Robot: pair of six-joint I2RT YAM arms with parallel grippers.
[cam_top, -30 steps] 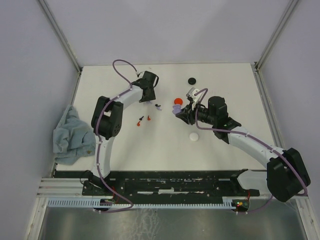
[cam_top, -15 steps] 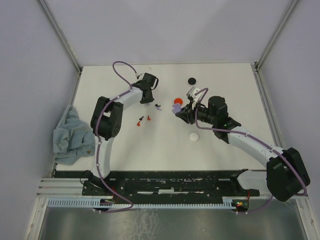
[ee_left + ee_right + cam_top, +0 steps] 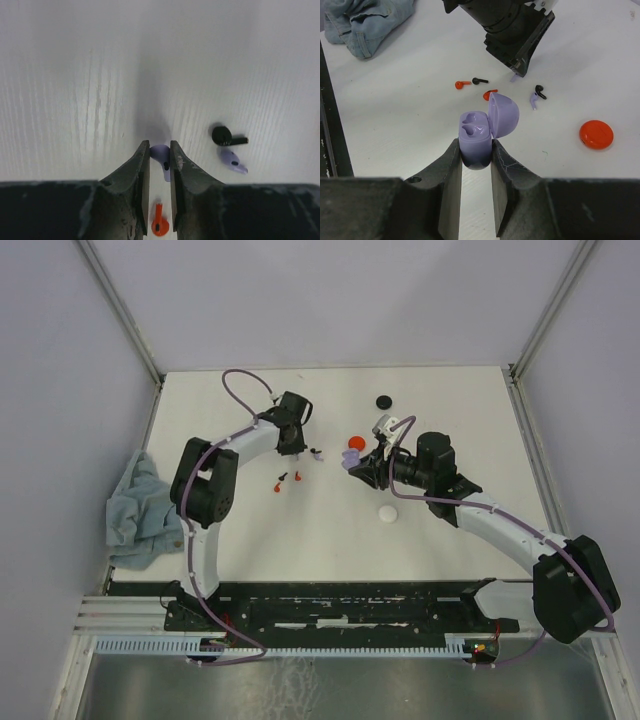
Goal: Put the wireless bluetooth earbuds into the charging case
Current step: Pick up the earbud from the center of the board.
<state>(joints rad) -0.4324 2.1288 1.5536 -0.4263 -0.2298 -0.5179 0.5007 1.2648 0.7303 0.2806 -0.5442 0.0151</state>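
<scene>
The table (image 3: 460,410) is a white board with a faint wood grain, closed in on three sides by plain pale walls (image 3: 330,300). A black rail (image 3: 330,605) runs along its near edge and carries both arm bases. Just past the rail, at the left edge, lies a single crumpled light-blue cloth (image 3: 140,510). There are four cases and six earbuds in view. The shut white case (image 3: 388,513) lies nearest and alone. Beyond it, left of centre, one red earbud (image 3: 490,94) and another red earbud (image 3: 462,84) lie on the table with a black earbud (image 3: 480,80) just beside the latter. The right gripper (image 3: 475,145) is clamped on the base of the lavender case (image 3: 474,131), whose lid is hinged open and whose two sockets are empty (the right wrist view shows both plainly). A little farther, the loose lavender earbud (image 3: 231,160) lies just beside a second black earbud (image 3: 225,136). Near them the left gripper (image 3: 160,146) is closed on the held lavender earbud (image 3: 161,159), pinching its head; I cannot tell whether it is clear of the table. The shut red case (image 3: 596,135) sits near the lavender one, and the black case (image 3: 383,400) lies farthest, toward the back wall.
</scene>
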